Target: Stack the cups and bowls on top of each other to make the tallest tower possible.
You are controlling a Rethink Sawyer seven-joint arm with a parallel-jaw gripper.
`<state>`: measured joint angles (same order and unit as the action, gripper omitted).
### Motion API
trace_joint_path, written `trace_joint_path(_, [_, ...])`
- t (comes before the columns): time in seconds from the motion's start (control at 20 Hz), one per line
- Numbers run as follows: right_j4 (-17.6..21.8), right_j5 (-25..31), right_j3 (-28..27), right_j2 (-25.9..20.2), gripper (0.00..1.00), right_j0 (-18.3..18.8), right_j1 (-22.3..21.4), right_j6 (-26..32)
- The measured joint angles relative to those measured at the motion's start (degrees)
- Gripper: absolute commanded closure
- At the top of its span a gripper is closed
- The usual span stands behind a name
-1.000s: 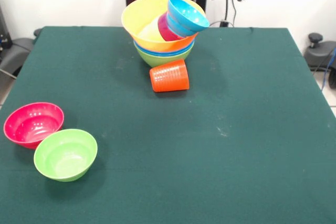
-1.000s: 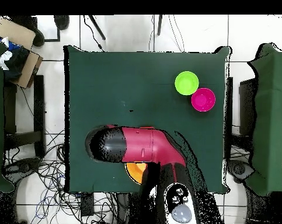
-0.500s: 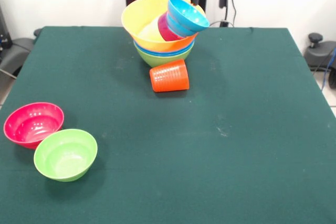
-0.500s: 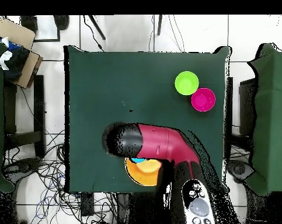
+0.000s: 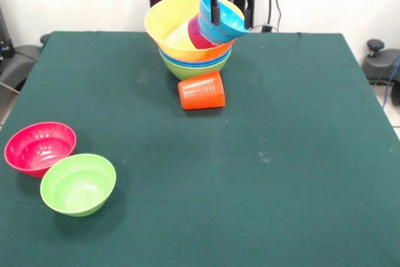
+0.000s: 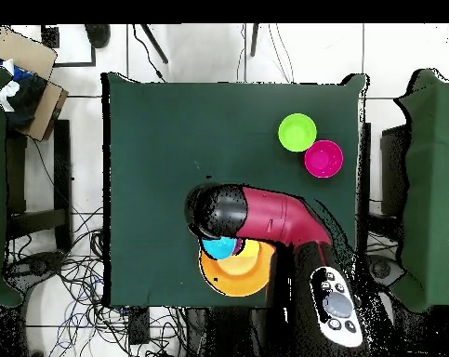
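— Jaws are standing apart: the gripper (image 5: 231,9) is hanging over the tower (image 5: 190,45) at the far edge of the table (image 5: 300,154), one finger (image 5: 214,12) in front of the small light-blue bowl (image 5: 222,18), the other just off its right rim. Nothing is being held.

— So which step?

— Reaching for that blue bowl, I'm judging. It is lying tilted on a purple cup (image 5: 195,33) inside the big orange-yellow bowl (image 5: 169,20). Next it needs lowering until the fingers are straddling the rim, then closing.

— And the rest?

— An orange ribbed cup (image 5: 202,90) is lying on its side just near of the tower; a pink-red bowl (image 5: 39,147) and a green bowl (image 5: 78,184) are sitting touching at near left, well apart from it.

— Anything hidden?

— From overhead the arm (image 6: 256,216) is covering much of the tower. I'm finding a yellow cup in the big bowl.
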<state>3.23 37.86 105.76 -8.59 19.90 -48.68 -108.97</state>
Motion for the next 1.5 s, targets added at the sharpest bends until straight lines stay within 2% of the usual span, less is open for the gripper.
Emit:
trace_joint_path(0.7, [0.01, 0.09, -2.81, -0.42, 0.0, 0.24, 2.02, 0.0])
trace_joint_path(1.5, [4.5, 7.69, -16.95, -4.33, 0.0, 2.0, 9.92, 0.0])
